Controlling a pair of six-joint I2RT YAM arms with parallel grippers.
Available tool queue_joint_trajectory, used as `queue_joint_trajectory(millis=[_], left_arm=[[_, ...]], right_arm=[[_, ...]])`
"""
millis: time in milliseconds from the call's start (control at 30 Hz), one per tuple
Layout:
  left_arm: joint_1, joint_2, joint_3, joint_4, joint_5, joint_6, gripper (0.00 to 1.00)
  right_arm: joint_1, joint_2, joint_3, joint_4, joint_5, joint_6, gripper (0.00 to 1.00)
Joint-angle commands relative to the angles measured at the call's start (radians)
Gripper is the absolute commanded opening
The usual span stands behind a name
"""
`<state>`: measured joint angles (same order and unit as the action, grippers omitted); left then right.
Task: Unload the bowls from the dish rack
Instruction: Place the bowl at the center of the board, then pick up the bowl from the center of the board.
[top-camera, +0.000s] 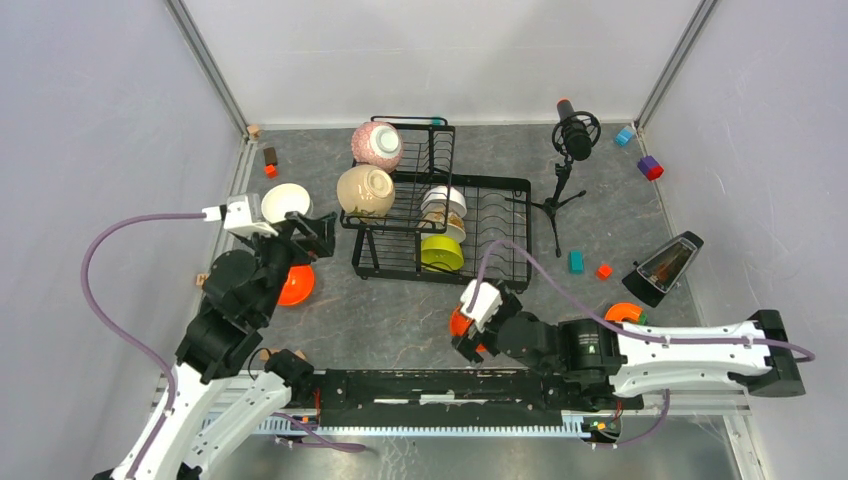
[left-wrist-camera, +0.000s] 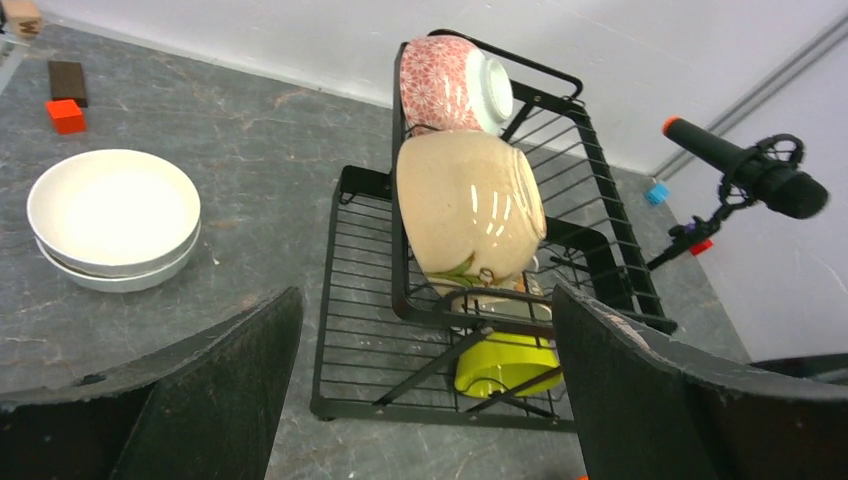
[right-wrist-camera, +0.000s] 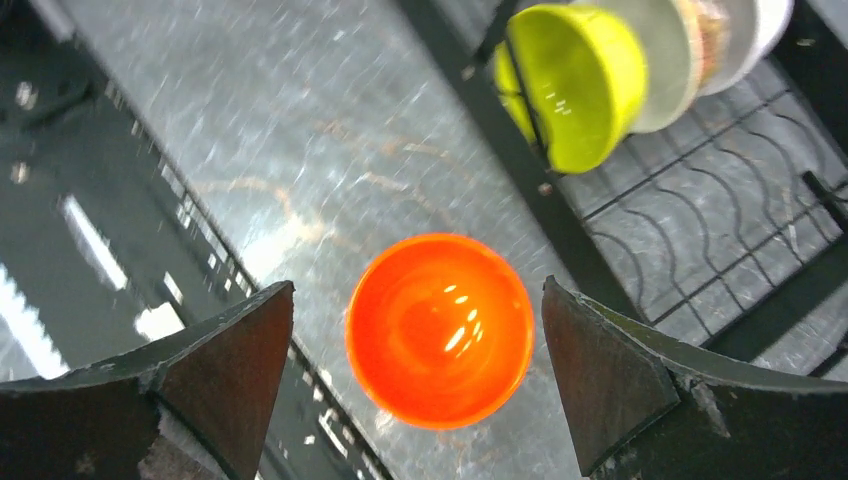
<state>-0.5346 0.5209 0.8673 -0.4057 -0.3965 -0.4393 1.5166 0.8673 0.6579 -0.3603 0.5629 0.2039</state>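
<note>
The black wire dish rack stands mid-table. On its upper shelf lie a pink-speckled bowl and a beige bowl. White bowls and a lime green bowl stand in the lower tray. Two stacked white bowls and an orange bowl sit on the table left of the rack. My left gripper is open and empty, facing the beige bowl. My right gripper is open above a second orange bowl, which rests on the table between the fingers without touching them.
A black microphone tripod stands right of the rack. A black wedge-shaped object, an orange curved piece and small coloured blocks lie at the right. Red and brown blocks lie at the back left. Walls enclose three sides.
</note>
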Motion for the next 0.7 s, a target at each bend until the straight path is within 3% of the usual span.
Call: queue_joint_trajectory(millis=[0, 233, 467, 667], left_arm=[[-0.001, -0.05, 0.006, -0.104, 0.111, -0.036, 1.0], [-0.002, 0.069, 0.074, -0.403, 0.26, -0.192, 1.0], [-0.014, -0.007, -0.078, -0.447, 0.353, -0.346, 1.0], [-0.041, -0.033, -0.151, -0.451, 0.316, -0.392, 1.0]], right_arm=[[-0.118, -0.041, 0.005, 0.101, 0.116, 0.073, 0.98], [-0.471, -0.106, -0.084, 0.078, -0.154, 0.17, 0.91], [-0.571, -0.183, -0.294, 0.114, -0.284, 0.226, 0.8], [-0.614, -0.165, -0.347, 0.151, -0.38, 0.235, 0.76]])
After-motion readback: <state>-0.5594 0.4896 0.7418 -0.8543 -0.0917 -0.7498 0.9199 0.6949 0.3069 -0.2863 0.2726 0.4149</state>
